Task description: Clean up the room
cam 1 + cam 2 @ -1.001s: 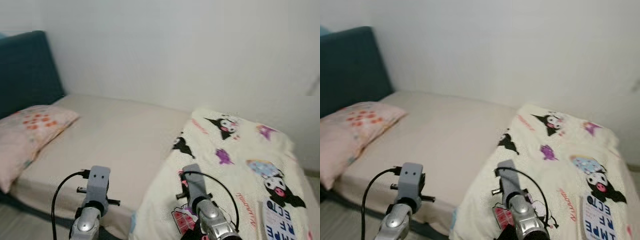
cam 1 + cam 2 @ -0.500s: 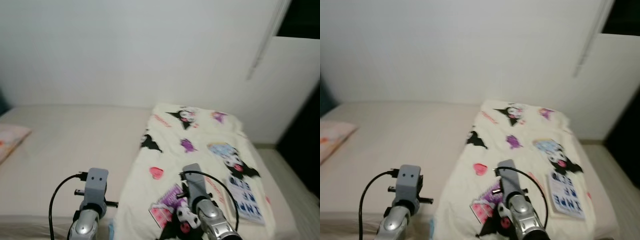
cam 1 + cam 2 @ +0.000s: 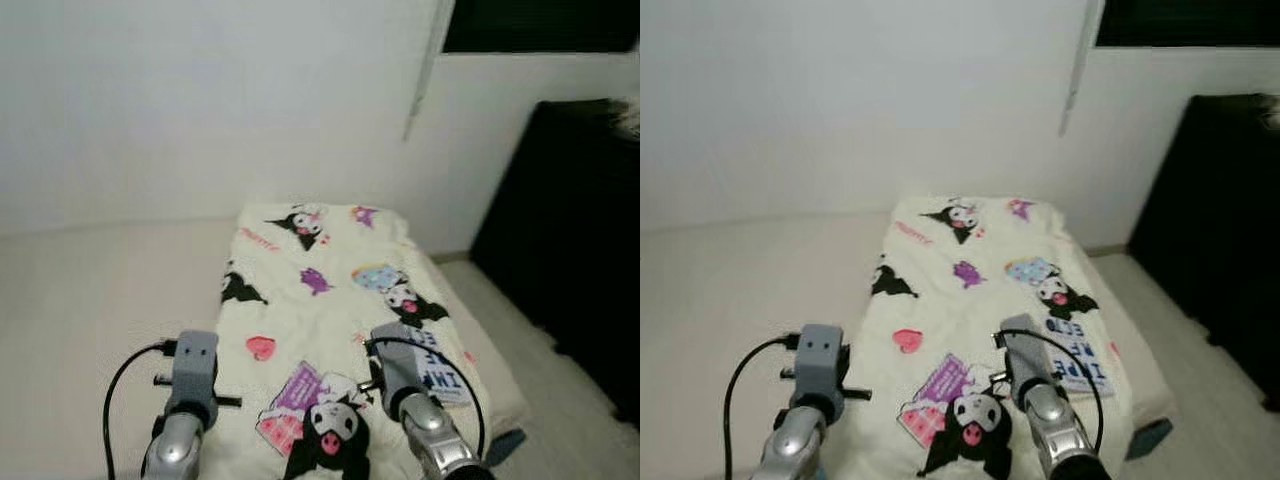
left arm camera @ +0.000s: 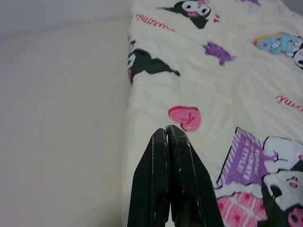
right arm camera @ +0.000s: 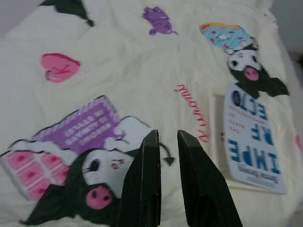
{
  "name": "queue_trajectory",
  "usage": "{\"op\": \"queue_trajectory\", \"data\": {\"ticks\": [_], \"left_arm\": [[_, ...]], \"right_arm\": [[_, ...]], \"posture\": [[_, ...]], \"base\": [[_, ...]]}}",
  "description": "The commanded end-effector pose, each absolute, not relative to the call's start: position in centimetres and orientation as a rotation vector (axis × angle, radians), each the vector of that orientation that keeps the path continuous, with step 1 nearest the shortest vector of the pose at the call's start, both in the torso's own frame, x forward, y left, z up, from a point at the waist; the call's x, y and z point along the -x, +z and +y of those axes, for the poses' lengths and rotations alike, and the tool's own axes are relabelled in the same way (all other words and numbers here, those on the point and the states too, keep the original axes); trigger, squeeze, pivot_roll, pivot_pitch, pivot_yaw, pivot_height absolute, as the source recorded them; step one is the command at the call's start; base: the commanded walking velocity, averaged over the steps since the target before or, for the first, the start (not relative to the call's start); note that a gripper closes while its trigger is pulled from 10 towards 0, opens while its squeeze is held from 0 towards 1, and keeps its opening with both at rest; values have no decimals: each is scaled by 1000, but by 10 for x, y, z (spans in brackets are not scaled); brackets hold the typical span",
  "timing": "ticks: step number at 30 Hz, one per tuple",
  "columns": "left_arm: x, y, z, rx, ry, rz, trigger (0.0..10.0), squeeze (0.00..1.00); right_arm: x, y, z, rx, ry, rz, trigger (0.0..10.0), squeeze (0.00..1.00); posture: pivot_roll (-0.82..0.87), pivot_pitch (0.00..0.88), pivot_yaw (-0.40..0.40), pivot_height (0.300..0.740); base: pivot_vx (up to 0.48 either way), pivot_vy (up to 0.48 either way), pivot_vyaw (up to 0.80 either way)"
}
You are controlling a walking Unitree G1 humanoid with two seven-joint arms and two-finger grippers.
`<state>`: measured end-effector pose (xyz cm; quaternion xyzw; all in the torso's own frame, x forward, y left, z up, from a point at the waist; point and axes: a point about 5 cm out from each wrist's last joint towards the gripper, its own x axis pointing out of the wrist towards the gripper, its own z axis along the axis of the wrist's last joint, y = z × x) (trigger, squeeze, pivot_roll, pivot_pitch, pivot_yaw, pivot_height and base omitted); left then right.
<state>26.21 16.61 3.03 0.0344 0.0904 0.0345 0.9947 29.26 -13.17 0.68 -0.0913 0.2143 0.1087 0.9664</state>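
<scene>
The head camera is swinging to the robot's right: the floral pillow and dark headboard seen a second ago are gone from the frame, and a dark wardrobe [image 3: 570, 240] with the strip of floor [image 3: 520, 330] beside the bed is now coming into sight. The things themselves are not shifting; only the view is turning.

The bed [image 3: 90, 300] is lying across the scene against a white wall [image 3: 200, 100], its bare beige sheet taking up the robot's left side. A cream cartoon-print blanket [image 3: 320, 290] is covering the right part of the bed, spread fairly flat with light wrinkles. A book [image 5: 248, 137] with large blue lettering on a white cover is lying flat on the blanket near its right edge, just beyond the right end effector. No container is appearing anywhere.

Both silver arms are reaching forward at low height, side by side. The left end effector [image 4: 169, 137] is hovering over the blanket's left border, near a pink heart print, with its two black fingers [image 4: 182, 161] pressed together and gripping nothing. The right end effector [image 5: 165, 142] is hovering over the blanket above a black-and-white character print, its fingers [image 5: 147, 165] standing slightly apart with a narrow gap between them, empty, the book lying just beside them and not touched.
</scene>
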Motion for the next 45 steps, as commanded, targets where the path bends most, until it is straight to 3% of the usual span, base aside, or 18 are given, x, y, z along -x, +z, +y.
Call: {"op": "queue_trajectory", "data": {"ticks": [1,17,45], "left_arm": [[-260,29,169,-57,92,191,10000,0],[-259,31,169,-83,98,176,10000,0],[-259,33,168,-101,94,170,10000,0]], "right_arm": [[-294,10,-127,188,242,404,10000,0],[-292,10,-126,222,247,383,10000,0],[-290,9,-128,221,252,389,10000,0]], "posture": [[30,12,-22,740],[31,24,-23,740],[29,30,-25,740]], "base": [[0,0,0],[0,0,0],[0,-326,0]]}}
